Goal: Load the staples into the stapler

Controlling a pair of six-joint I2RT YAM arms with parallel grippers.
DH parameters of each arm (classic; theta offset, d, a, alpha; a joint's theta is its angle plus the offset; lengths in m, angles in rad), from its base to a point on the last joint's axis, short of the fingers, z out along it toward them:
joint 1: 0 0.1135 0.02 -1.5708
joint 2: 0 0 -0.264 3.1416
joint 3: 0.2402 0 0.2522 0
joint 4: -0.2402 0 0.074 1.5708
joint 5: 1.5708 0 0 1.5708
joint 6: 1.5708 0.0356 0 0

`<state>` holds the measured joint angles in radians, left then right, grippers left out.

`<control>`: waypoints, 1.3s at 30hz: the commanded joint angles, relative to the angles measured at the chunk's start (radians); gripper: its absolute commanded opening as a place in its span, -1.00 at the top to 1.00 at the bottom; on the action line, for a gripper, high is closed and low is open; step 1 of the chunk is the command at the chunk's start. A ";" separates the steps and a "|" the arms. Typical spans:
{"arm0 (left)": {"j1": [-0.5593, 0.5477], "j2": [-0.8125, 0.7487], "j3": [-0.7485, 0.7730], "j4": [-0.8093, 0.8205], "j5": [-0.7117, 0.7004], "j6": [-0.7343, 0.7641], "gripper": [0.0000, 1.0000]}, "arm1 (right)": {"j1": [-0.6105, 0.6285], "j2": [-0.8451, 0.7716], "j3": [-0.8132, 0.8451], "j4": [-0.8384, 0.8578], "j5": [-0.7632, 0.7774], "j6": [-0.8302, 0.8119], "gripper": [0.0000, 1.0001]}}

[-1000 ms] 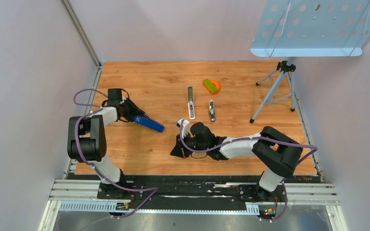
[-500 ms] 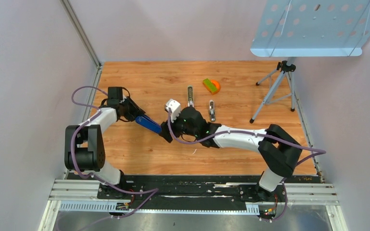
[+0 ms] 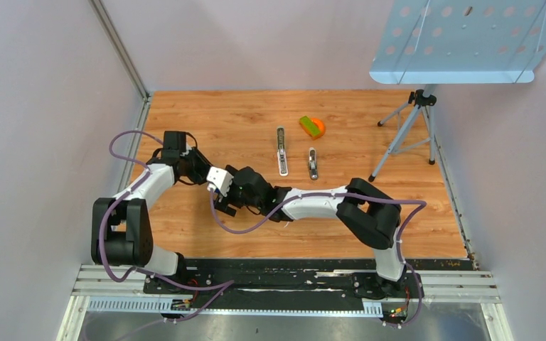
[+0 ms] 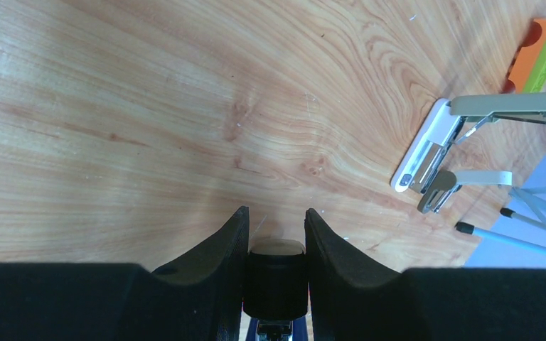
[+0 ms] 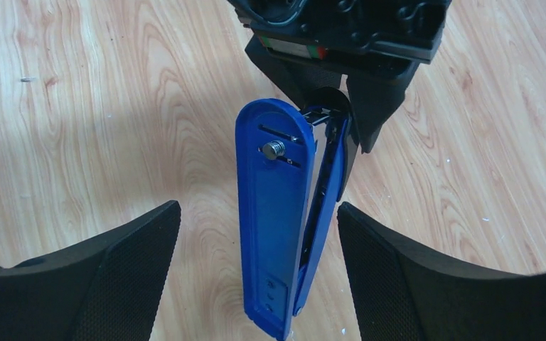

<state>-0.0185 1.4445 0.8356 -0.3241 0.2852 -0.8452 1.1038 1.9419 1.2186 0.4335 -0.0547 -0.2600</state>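
Two arms bolted at the near edge of the wooden surface [image 3: 206, 121]: left arm [image 3: 142, 188] bent up along the left side, right arm [image 3: 320, 202] stretched low and far across to the left. One purple cable [image 3: 124, 142] looped along each.

Three staplers in all, one in hand and two lying loose.

Nearest, seen from the right wrist: right fingers [image 5: 114, 277] released and spread wide, one on each side of the blue stapler [image 5: 274, 227], touching neither side of it. Stapler's flat underside with its metal rivet turned to that camera, the slimmer half hinged slightly away on the right.

Just beyond, left fingers [image 4: 217, 263] clenched on the blue stapler's front end, pinching it between the pads. From above, hidden almost wholly under the right arm's white wrist camera [image 3: 220, 179].

Staples not to be made out in any view.

Farther back, mid-surface and well apart from both arms: one long white stapler [image 3: 281, 150], swung open, and just to its right one smaller grey stapler [image 3: 313, 163]. Beyond those, one orange and green item [image 3: 311, 126], too small to identify.

Farthest, at the right rear: one tripod [image 3: 405, 135] carrying a pale blue perforated tray [image 3: 469, 42] overhanging that corner.
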 commanded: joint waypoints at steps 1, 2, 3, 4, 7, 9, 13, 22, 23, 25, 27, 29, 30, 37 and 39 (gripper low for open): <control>-0.003 -0.019 0.023 -0.031 0.022 0.015 1.00 | 0.024 0.046 0.021 0.064 0.053 -0.098 -0.64; -0.003 -0.016 0.023 -0.035 0.025 0.013 1.00 | 0.028 0.055 0.024 0.073 0.079 -0.108 -0.61; -0.003 -0.015 0.022 -0.039 0.029 0.010 1.00 | 0.031 0.067 0.028 0.078 0.092 -0.118 -0.59; -0.003 -0.012 0.021 -0.042 0.035 0.008 1.00 | 0.036 0.077 0.035 0.081 0.106 -0.125 -0.54; -0.003 -0.014 0.014 -0.037 0.051 0.005 1.00 | 0.045 0.101 0.038 0.121 0.155 -0.142 -0.24; -0.003 -0.021 0.009 -0.035 0.050 0.000 1.00 | 0.050 0.102 0.014 0.169 0.202 -0.146 0.16; 0.003 -0.021 0.040 -0.062 0.001 0.019 1.00 | 0.053 0.055 -0.067 0.250 0.244 -0.149 0.63; 0.066 0.072 0.104 -0.075 -0.059 0.064 1.00 | 0.053 -0.163 -0.268 0.416 0.228 -0.110 1.00; 0.067 0.087 0.103 -0.073 -0.064 0.065 1.00 | 0.053 -0.179 -0.281 0.427 0.222 -0.103 1.00; 0.076 0.112 0.097 -0.067 -0.058 0.071 1.00 | 0.053 -0.206 -0.319 0.461 0.217 -0.089 1.00; 0.087 0.131 0.085 -0.050 -0.043 0.078 1.00 | 0.053 -0.235 -0.355 0.496 0.211 -0.075 1.00; 0.097 0.146 0.076 -0.041 -0.040 0.080 1.00 | 0.052 -0.266 -0.394 0.528 0.204 -0.063 1.00; 0.104 0.152 0.072 -0.036 -0.036 0.080 1.00 | 0.053 -0.282 -0.411 0.544 0.200 -0.062 1.00; 0.110 0.177 0.033 0.046 0.064 0.056 1.00 | 0.041 -0.342 -0.409 0.504 0.160 -0.053 1.00; 0.109 0.152 0.015 0.113 0.136 0.078 0.86 | 0.033 -0.348 -0.416 0.511 0.137 -0.040 1.00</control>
<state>0.0910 1.6119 0.8898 -0.3340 0.2996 -0.7921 1.1549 1.6279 0.7696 0.8791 0.1207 -0.3294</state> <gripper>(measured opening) 0.010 0.413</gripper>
